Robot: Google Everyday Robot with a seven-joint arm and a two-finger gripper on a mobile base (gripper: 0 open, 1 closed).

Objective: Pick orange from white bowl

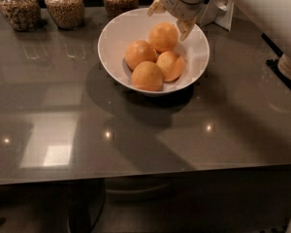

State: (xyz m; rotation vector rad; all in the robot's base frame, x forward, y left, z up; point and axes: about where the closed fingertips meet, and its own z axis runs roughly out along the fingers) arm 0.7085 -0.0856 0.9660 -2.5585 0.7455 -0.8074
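Observation:
A wide glossy white bowl (115, 38) stands on the dark table and holds four near-identical oranges. One orange (165, 37) lies at the back, one (139, 54) at the left, one (170, 65) at the right and one (147, 75) at the front. My gripper (171, 19) reaches in from the top over the bowl's back rim. It is open. One fingertip (185, 31) is beside the back orange's right side, and the other (156, 8) is up at its back left. It holds nothing.
Three glass jars of grain (64, 5) stand along the table's back left. A white stand (221, 8) is behind the bowl at the right. A pale cup (290, 64) sits at the right edge. The table's front edge runs along the bottom.

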